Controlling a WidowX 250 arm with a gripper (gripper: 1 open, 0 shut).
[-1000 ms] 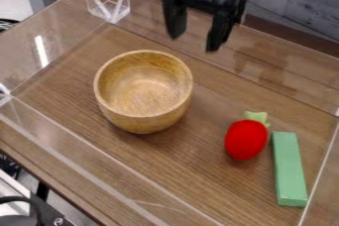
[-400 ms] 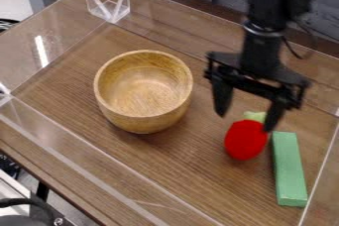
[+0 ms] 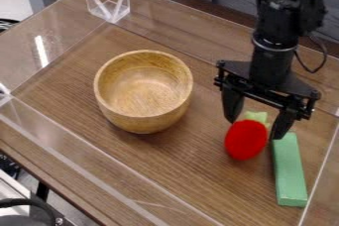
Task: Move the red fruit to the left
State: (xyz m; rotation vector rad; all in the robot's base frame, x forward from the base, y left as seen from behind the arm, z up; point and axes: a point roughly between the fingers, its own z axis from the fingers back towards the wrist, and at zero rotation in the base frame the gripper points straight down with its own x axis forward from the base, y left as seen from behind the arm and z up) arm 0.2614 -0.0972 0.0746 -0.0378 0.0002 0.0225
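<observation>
Now that the arm has swung across from the far edge of the enclosure and come down on the right side of the tabletop, the pincer hangs directly above the red fruit, pointing straight down. A second ago it stood high behind the wooden bowl; it has since travelled to the right and descended, and the last fraction of that motion was small, which suggests the approach is nearly complete.

The pincer is spread wide and holds nothing. One finger shows left of the fruit's top, the other to the right of its leaf, over the far end of the green block; both tips sit at about the level of the fruit's crown. Whether either touches the fruit cannot be determined.

The red fruit has not moved. It rests on the tabletop, right of the bowl and just beside the green block, with a narrow gap between them.

The task is therefore at the pre-grasp stage. A further short descent and closure appear to be required before any transfer leftward. The adjacent block leaves little clearance for the right finger.
</observation>
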